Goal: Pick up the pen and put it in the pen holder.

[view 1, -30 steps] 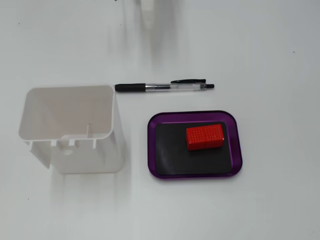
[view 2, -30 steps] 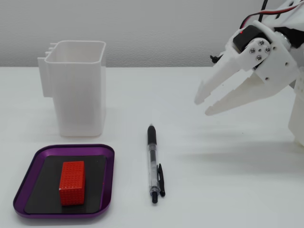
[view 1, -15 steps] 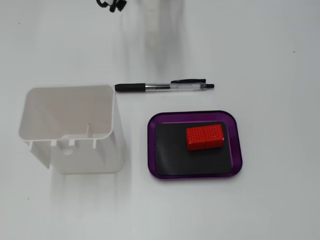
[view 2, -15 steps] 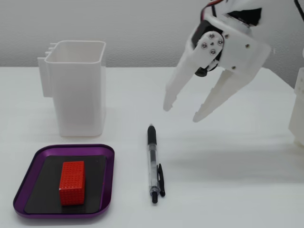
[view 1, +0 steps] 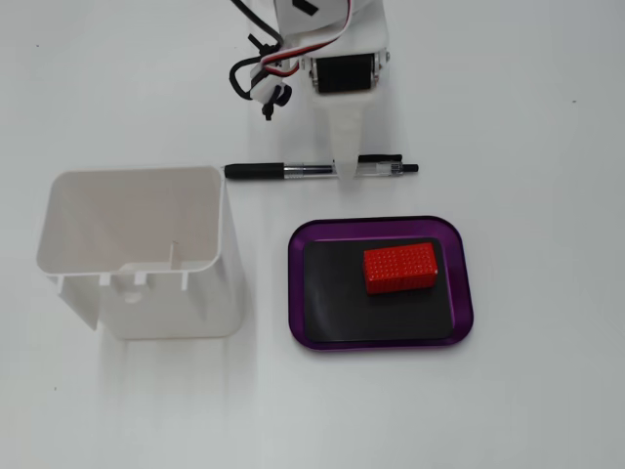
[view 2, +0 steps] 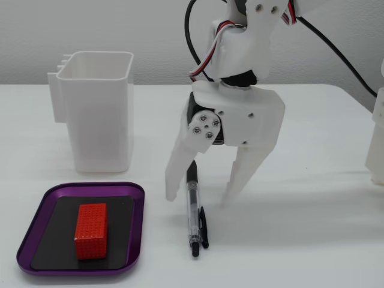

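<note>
The pen (view 1: 322,170) is a light, stiff click pen with a clear smooth barrel, a black rubber grip at one end and a clip at the other. It should lift easily, but the round barrel could roll or slip, so the best hold is probably across the barrel near its middle or on the rubber grip, clear of the clip. In a fixed view from above it lies flat on the white table (view 1: 547,88), lengthwise left to right, just beyond the purple tray (view 1: 298,293) with its red block (view 1: 400,267), and right of the white pen holder (view 1: 137,252). The gripper (view 2: 201,195) has its jaws apart and pointing down, one finger (view 2: 177,165) on each side of the pen in the fixed view from the front. The pen sits between them, nearer the left finger in that view. The tips look close to the table, though whether they touch it cannot be told.
</note>
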You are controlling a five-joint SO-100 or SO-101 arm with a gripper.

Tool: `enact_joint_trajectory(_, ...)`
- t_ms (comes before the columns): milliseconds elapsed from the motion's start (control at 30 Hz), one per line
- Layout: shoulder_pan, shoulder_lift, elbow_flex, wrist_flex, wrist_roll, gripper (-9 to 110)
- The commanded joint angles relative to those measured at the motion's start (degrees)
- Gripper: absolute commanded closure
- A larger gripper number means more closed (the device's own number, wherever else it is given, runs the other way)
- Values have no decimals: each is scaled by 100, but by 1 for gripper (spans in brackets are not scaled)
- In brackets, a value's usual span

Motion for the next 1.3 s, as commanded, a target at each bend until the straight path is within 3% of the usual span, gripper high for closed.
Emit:
enact_joint_trajectory(0,0,-70,-149,-378,-70,80)
enact_joint_trajectory(300,0,-466,-141,-712,-79,90)
enact_joint_trajectory(600,387,-519,-132,-738,-536,91)
enact_joint_trajectory(767,369,-563,-132,-668,-712,102)
enact_joint_trajectory(1000,343,-501,-132,-633,-712,102)
enact_joint_trajectory(1267,272,237,-246,290,-624,102)
